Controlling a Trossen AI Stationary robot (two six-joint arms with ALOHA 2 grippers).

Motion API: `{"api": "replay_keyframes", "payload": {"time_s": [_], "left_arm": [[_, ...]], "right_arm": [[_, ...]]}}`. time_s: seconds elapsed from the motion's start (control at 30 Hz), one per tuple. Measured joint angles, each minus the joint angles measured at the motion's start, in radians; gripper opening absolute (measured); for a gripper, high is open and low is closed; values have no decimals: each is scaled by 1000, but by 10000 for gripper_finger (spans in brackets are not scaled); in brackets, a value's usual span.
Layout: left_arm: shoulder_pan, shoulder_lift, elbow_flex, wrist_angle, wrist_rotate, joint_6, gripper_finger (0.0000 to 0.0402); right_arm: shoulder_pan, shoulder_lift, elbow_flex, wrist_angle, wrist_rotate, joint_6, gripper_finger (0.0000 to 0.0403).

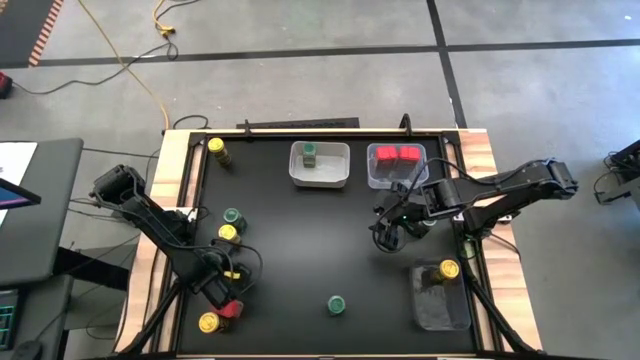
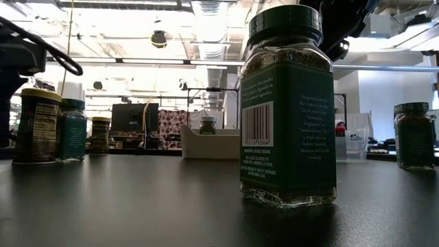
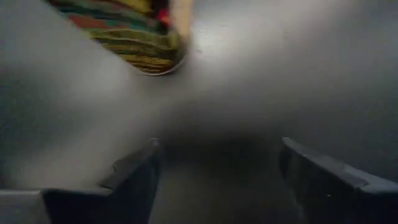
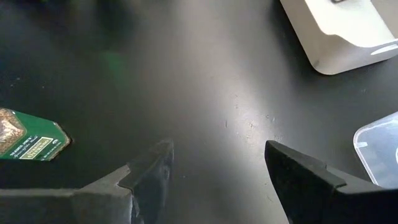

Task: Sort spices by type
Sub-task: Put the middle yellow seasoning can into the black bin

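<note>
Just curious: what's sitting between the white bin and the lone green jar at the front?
Nothing: from above, bare black table runs between white bin and green jar.

Bright ceiling lights (image 2: 206, 10) glared behind the dim black worktop (image 2: 137, 206), leaving the nearest green-lidded jar (image 2: 288, 110) backlit. The left wrist view was heavily blurred, a soft sheen across the worktop.

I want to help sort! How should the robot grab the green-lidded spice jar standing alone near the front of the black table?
Probably from straight above, fingers closing on the flat sides just under the round green lid of the green-lidded spice jar. It stands upright with bare black table all around, so nothing seems to block a downward reach.
</note>
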Motion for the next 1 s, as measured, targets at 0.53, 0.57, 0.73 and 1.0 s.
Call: {"api": "replay_keyframes", "payload": {"time_s": [0.53, 0.57, 0.73, 1.0], "left_arm": [[0, 0, 0, -22, -46, -55, 318], [0, 0, 0, -38, -56, -64, 318], [0, 0, 0, -127, -78, -132, 317], [16, 0, -10, -173, -149, -121, 317]], "right_arm": [[0, 0, 1, 0, 0, 0, 282], [0, 0, 1, 0, 0, 0, 282], [0, 0, 1, 0, 0, 0, 282], [0, 0, 1, 0, 0, 0, 282]]}}
